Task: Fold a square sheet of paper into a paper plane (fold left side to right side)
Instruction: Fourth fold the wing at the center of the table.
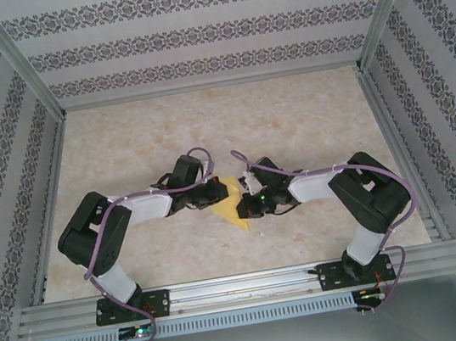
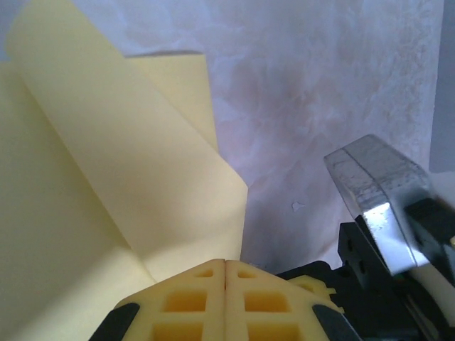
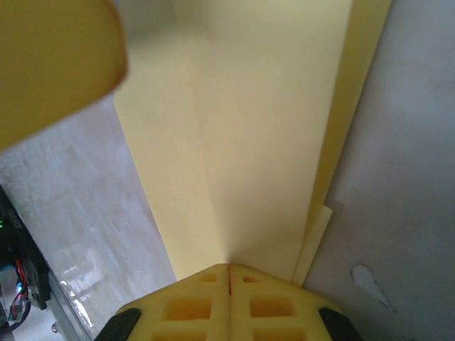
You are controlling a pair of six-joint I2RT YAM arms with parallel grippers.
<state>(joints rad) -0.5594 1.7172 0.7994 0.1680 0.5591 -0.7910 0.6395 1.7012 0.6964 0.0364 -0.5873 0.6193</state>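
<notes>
Left gripper [image 2: 225, 273] at the bottom edge, yellow pads [image 2: 188, 302] pressed flat together, closed on the yellow sheet [image 2: 85, 213]. Sheet curling up off the table [image 2: 320, 92]: one broad flap sweeping up and left from the pinch, another layer behind it (its straight edge peeking out near the top). Pale marbled surface to the right. Low at far right, black hardware [image 2: 366, 284] bearing a tilted, glossy grey block [image 2: 377, 188].
</notes>
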